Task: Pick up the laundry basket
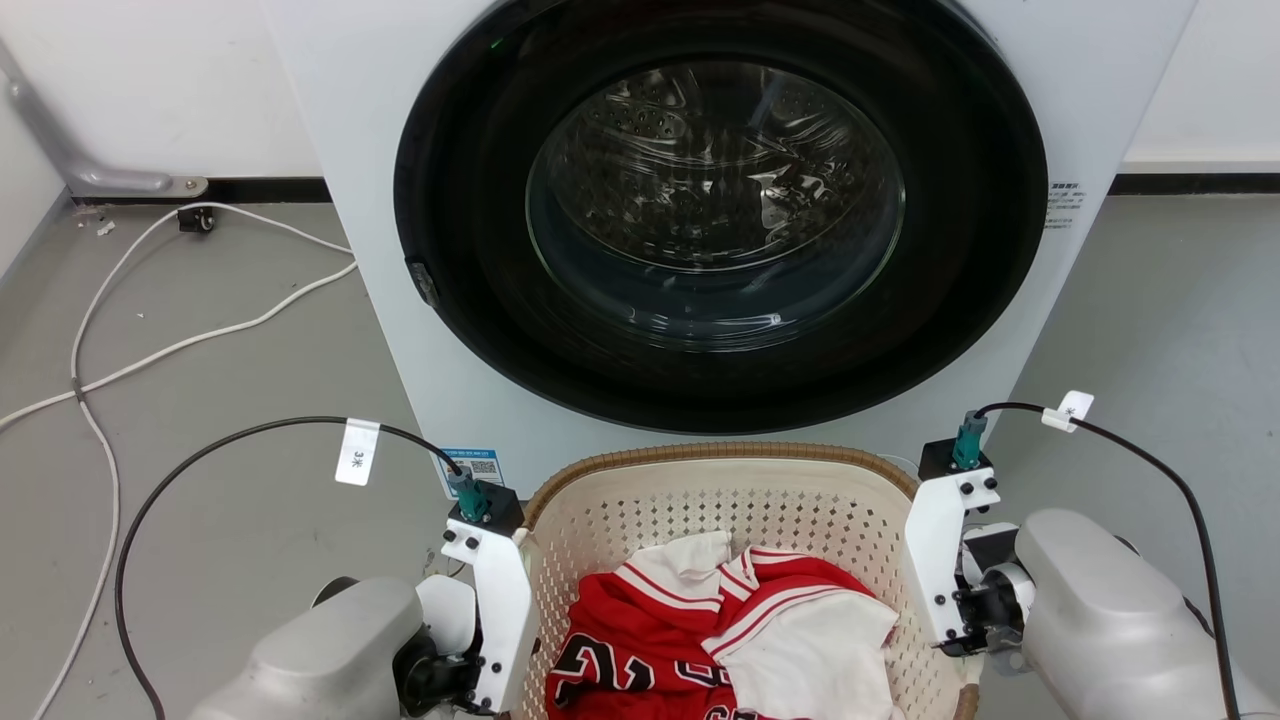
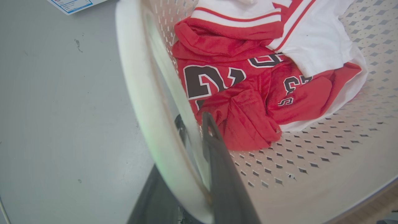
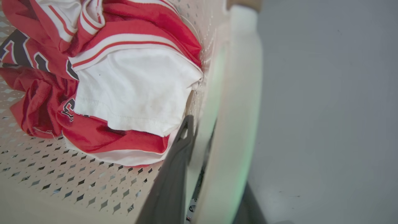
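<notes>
Cream basket (image 1: 700, 510); red-white jersey (image 1: 640, 640), perhaps black-numbered

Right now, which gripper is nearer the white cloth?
Right. The right gripper straddles the laundry basket at the wall beside the white cloth; the left gripper straddles the opposite wall, red jersey in between.

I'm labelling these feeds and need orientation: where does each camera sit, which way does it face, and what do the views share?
Head view: on the robot's head, facing forward and down at the washing machine and laundry basket; the left forearm and right forearm flank the basket.
Left wrist view: on the left wrist, looking along the left gripper, whose fingers are closed across the basket's left side.
Right wrist view: mirrored, with the right gripper across the right side.
Shared: the basket and the red-and-white jerseys inside it.
</notes>
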Controlling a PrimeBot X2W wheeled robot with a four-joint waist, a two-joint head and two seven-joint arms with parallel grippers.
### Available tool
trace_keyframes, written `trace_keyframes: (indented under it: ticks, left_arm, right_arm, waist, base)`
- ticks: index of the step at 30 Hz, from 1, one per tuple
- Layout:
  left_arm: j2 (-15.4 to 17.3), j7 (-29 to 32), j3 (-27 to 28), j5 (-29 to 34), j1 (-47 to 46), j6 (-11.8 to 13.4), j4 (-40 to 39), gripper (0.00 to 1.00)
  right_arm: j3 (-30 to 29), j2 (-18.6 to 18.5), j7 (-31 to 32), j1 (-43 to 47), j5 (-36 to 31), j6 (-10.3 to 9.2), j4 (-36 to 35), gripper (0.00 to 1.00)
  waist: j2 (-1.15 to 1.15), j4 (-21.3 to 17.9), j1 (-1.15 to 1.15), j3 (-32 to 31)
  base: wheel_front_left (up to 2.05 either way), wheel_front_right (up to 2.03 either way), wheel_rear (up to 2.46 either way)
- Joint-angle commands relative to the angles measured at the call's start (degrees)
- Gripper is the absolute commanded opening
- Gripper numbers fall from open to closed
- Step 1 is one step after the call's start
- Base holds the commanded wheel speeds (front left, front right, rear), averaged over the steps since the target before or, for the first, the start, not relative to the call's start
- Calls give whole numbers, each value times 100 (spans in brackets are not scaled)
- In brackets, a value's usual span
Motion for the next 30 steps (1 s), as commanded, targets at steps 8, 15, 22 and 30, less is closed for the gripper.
trace_keyframes:
  ticks: [8,15,22,30]
  left_arm:
    - [43,46,-27,60,37,-82,-1,0]
    - [30,72,-28,14,28,-82,46,0]
    - [43,120,-28,3,82,-82,32,0]
    - [30,106,-28,26,103,-82,26,0]
  right_arm:
    - [128,-91,-45,-152,47,16,54,0]
    - [218,-81,-50,-155,135,16,69,0]
    - [335,-108,-77,-95,200,16,90,0]
    - [423,-91,-107,-82,296,16,122,0]
  waist:
    - [0,7,0,-11]
    - [0,-7,0,-15]
    - [0,-32,0,-42]
    - [0,-36,0,-73]
  base:
    - [0,0,0]
    - [0,0,0]
    - [0,0,0]
    - [0,0,0]
